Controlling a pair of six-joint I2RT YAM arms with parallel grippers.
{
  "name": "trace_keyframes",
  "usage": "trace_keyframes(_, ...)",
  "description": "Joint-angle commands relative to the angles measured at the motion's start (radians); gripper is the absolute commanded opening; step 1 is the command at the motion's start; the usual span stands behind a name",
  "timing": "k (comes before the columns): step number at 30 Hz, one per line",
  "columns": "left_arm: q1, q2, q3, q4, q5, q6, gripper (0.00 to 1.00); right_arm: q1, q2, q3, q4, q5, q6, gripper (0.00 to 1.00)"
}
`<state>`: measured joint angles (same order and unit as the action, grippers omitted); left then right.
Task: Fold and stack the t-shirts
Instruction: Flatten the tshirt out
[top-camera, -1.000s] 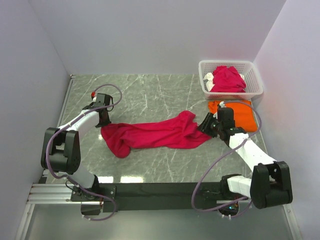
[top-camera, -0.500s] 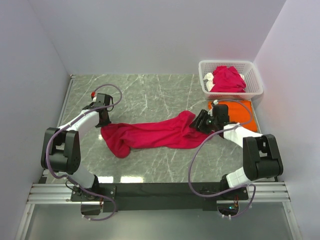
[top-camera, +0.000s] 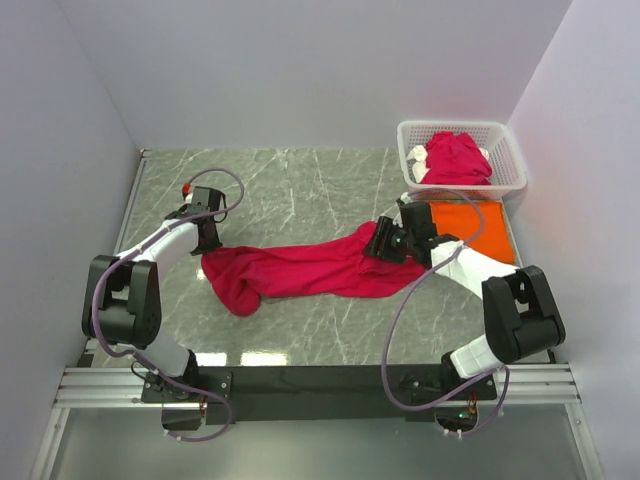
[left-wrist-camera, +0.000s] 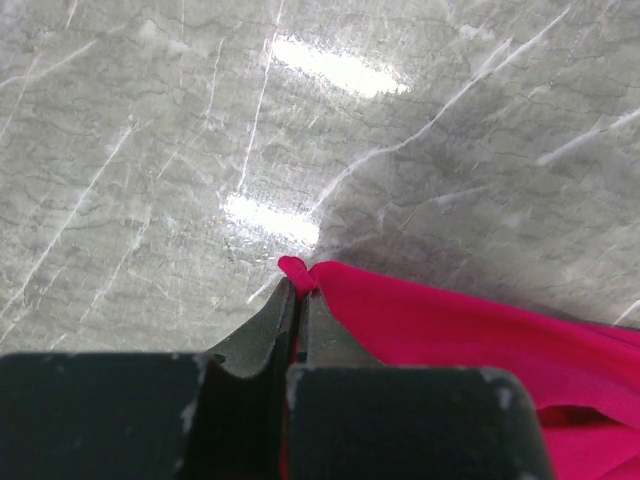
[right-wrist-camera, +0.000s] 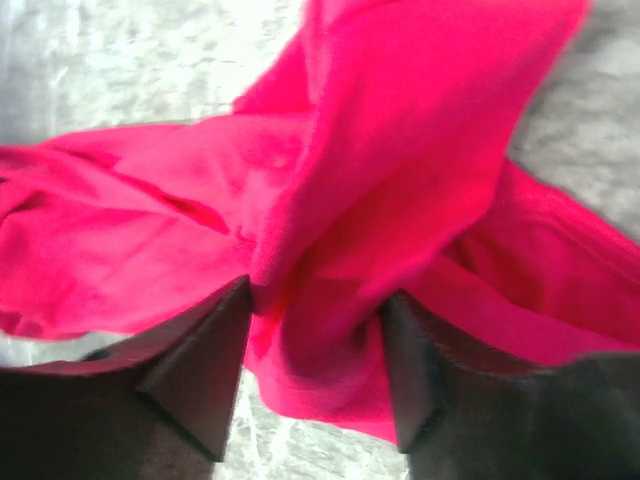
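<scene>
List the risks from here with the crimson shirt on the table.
1. The left gripper pinches only a tiny tip of the crimson shirt; a pull could slip it free.
2. The right gripper, open, straddles a bunched fold, so closing may catch several layers and leave the shirt twisted.

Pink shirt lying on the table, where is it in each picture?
Top external: the pink shirt stretches across the middle of the grey marble table.
Left wrist: lower right, with its corner pinched in the shut left gripper.
Right wrist: it fills most of the picture, bunched between the fingers of the open right gripper.
Shared landmark: the marble with white veins shows beside the shirt in all three views.
</scene>
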<state>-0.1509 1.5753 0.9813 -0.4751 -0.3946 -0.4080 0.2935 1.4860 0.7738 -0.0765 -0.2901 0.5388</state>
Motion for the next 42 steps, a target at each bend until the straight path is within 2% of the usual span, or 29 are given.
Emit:
trace_keyframes(1,0.004,-0.02,0.005,0.015,-0.023,0.006,0.01,0.012,-0.076,0.044,-0.097,0.175,-0.031,0.55)
trace_keyframes(3,0.004,-0.021,0.007,0.015,-0.024,0.006,0.01,0.013,-0.098,0.054,-0.141,0.233,-0.049,0.44)
trace_keyframes(4,0.004,-0.021,0.007,0.015,-0.024,0.006,0.01,0.012,-0.114,0.074,-0.157,0.249,-0.059,0.32)
trace_keyframes(7,0.004,-0.024,0.007,0.013,-0.027,0.008,0.01,0.032,-0.138,0.146,-0.259,0.34,-0.109,0.14)
trace_keyframes(12,0.004,-0.031,0.005,0.01,-0.036,0.005,0.01,0.096,-0.145,0.292,-0.486,0.572,-0.135,0.04)
trace_keyframes(13,0.004,-0.035,0.005,0.009,-0.046,0.005,0.01,0.113,-0.138,0.342,-0.523,0.67,-0.132,0.03)
trace_keyframes(16,0.004,-0.055,-0.001,0.0,-0.081,0.0,0.01,0.183,-0.093,0.424,-0.646,0.817,-0.131,0.03)
trace_keyframes(20,0.002,-0.129,-0.016,-0.013,-0.067,-0.031,0.01,0.297,0.043,0.513,-0.795,0.879,-0.123,0.04)
trace_keyframes(23,-0.004,-0.234,-0.058,-0.004,-0.018,-0.06,0.01,0.404,0.158,0.571,-0.798,0.878,-0.146,0.15)
trace_keyframes(24,-0.004,-0.292,-0.076,0.006,-0.001,-0.069,0.01,0.432,0.21,0.611,-0.792,0.878,-0.16,0.25)
trace_keyframes(25,-0.004,-0.32,-0.11,0.015,0.013,-0.074,0.01,0.494,0.235,0.633,-0.769,0.858,-0.181,0.29)
trace_keyframes(28,-0.004,-0.397,-0.159,0.023,0.072,-0.087,0.01,0.573,0.315,0.716,-0.721,0.72,-0.249,0.39)
trace_keyframes(29,-0.004,-0.411,-0.171,0.033,0.082,-0.089,0.01,0.582,0.319,0.723,-0.703,0.615,-0.263,0.45)
trace_keyframes(32,-0.004,-0.426,-0.201,0.041,0.099,-0.091,0.01,0.579,0.243,0.661,-0.554,0.452,-0.269,0.48)
trace_keyframes(34,-0.004,-0.41,-0.194,0.038,0.092,-0.086,0.01,0.563,0.157,0.584,-0.479,0.395,-0.255,0.49)
trace_keyframes(37,-0.004,-0.393,-0.188,0.041,0.088,-0.08,0.01,0.477,0.045,0.46,-0.399,0.356,-0.189,0.48)
trace_keyframes(38,-0.004,-0.388,-0.185,0.041,0.085,-0.08,0.01,0.408,0.016,0.42,-0.367,0.329,-0.14,0.47)
trace_keyframes(42,-0.004,-0.39,-0.187,0.041,0.077,-0.086,0.01,0.257,-0.104,0.196,-0.221,0.152,0.027,0.47)
